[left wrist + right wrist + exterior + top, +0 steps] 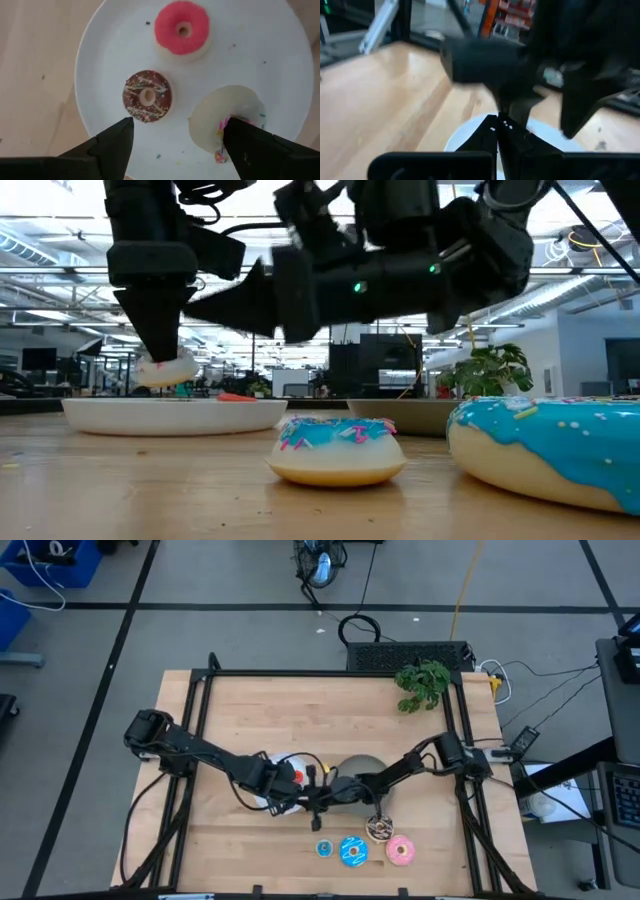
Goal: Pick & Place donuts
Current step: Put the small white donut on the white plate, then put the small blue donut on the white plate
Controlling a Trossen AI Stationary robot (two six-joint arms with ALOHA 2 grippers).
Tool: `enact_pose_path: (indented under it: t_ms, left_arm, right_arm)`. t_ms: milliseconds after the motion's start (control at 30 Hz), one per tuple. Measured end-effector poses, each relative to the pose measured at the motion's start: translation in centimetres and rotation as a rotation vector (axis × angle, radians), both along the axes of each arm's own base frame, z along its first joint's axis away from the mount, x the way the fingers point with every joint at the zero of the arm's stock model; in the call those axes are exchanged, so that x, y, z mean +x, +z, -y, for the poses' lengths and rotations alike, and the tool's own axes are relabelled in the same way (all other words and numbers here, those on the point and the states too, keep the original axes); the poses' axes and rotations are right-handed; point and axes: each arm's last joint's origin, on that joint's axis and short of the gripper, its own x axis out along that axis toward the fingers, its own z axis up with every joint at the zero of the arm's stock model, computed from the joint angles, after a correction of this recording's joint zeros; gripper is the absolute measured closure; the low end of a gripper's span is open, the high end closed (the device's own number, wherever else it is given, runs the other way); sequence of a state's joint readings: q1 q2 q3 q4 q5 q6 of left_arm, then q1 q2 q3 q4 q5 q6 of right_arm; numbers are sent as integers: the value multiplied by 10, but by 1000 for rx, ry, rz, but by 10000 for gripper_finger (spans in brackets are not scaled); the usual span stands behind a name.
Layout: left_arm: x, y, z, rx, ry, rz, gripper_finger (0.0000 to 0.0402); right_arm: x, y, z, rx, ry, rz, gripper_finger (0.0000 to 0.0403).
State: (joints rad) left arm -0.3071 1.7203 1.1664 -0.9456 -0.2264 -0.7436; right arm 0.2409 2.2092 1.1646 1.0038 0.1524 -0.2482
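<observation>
My left gripper [177, 132] is open and points down over the white plate [100, 55], which carries a red donut [181, 27] and a brown donut [147, 96]. A cream donut [220, 120] sits tilted beside one of its fingers; in the low view the cream donut [165, 370] shows just under the left gripper [155, 345]. My right gripper [497, 122] is shut and empty, hovering close by, over the white plate [283, 772]. A small blue donut [325, 849], a blue sprinkled donut [353, 851], a chocolate sprinkled donut [380, 829] and a pink donut [402, 851] lie flat on the table. My left gripper is open, and the cream donut's sprinkled edge [222, 132] lies against the inner side of one finger [250, 145]; the other finger stands clear. The fingers come from above, pointing down. The donut is tilted just above the plate; whether its lower edge rests there, I cannot tell.
A green plant [422, 683] stands at the table's far right corner, near a black box [405, 655]. The table's black frame [200, 710] runs along the left, far and right sides. Both arms cross close together over the middle. Bare wood [300, 715] lies toward the far edge.
</observation>
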Motion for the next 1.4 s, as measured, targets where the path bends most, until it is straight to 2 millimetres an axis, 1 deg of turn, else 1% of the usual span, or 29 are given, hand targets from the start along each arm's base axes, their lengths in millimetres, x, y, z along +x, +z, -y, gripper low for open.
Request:
enact_pose_path:
  t_ms: [100, 200, 367, 600, 733, 800, 900, 1000, 1100, 1233, 1333, 1400]
  left_arm:
    - [5, 0, 2, -11, -28, 44, 103]
    - [6, 1, 2, -9, -52, 48, 101]
    - [6, 0, 0, -16, -47, 42, 101]
    - [5, 0, 1, -33, -53, 37, 101]
    - [6, 0, 1, -28, -69, 35, 101]
    - [5, 0, 1, -27, -83, 33, 100]
    - [5, 2, 2, -32, -82, 26, 101]
    - [6, 12, 3, -35, -81, 2, 101]
    - [8, 28, 7, -24, -91, -2, 108]
    - [12, 43, 19, 0, -135, 62, 124]
    - [15, 48, 26, 11, -174, 108, 139]
    - [18, 49, 31, 6, -206, 159, 151]
  right_arm:
    - [8, -7, 3, -8, -11, -51, 403]
    - [10, -11, 6, 1, -19, -63, 403]
    - [11, -15, 9, 11, -29, -87, 403]
    - [10, -16, 9, 11, -9, -103, 403]
    - [9, -12, 7, -5, -3, -110, 403]
    - [6, -7, 5, -35, 6, -125, 403]
    - [-6, 12, 2, -59, 23, -131, 403]
    - [-29, 43, 1, -66, 43, -89, 403]
    - [-67, 68, 2, -79, 68, -53, 403]
    - [-133, 93, 7, -74, 112, 9, 403]
    - [-182, 102, 14, -41, 110, 68, 403]
    - [-210, 108, 20, -9, 82, 136, 403]
